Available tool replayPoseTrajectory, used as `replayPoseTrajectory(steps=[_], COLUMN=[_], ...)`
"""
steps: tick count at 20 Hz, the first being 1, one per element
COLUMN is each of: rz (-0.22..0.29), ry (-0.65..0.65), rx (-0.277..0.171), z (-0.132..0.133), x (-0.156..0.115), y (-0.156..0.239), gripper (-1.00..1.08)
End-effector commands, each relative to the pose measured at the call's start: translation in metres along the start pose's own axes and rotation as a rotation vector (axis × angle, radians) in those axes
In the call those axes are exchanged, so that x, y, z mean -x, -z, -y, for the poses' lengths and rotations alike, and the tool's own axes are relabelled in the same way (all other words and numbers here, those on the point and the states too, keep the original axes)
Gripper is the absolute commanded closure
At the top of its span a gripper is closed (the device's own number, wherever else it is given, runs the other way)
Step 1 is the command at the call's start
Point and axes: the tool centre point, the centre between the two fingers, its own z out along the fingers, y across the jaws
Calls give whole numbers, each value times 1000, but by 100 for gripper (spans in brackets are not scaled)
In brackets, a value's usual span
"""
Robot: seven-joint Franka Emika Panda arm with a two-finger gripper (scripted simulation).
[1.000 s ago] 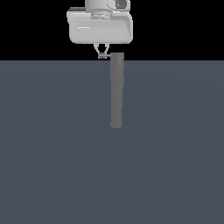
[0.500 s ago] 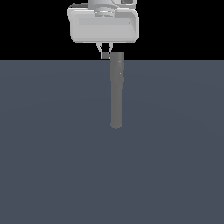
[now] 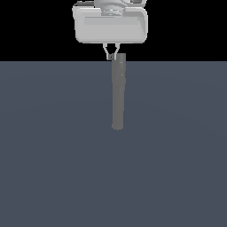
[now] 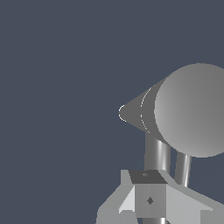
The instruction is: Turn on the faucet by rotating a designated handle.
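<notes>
In the exterior view the faucet [image 3: 118, 93] is a long matte-grey cylinder standing upright on the dark floor, its capped end at the top. My white gripper [image 3: 111, 56] hangs just above and beside that end, on the exterior view's left of it, with its fingertips apart and a small dark grey block between them. The wrist view looks down along the faucet [image 4: 192, 109] from its round cap to its foot. A thin rod, the handle [image 4: 183, 168], and a thicker rod [image 4: 156, 154] stick out from the capped end. My gripper [image 4: 148, 192] sits right in front of both rods; contact cannot be judged.
A flat dark blue-grey floor [image 3: 53, 155] spreads all around the faucet. Beyond its far edge the background is black.
My gripper has drifted steadily toward the exterior view's right, bringing its fingertips closer to the faucet's capped end. The faucet has not moved.
</notes>
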Motion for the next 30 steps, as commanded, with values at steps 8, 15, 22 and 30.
replayPoseTrajectory(steps=[8, 15, 22, 30], rz=[9, 36, 28, 19], ry=[-12, 27, 6, -17], rx=[1, -11, -5, 0], z=[-39, -30, -51, -74], x=[-2, 1, -20, -43], y=[1, 0, 0, 0], gripper=[108, 108, 108, 108])
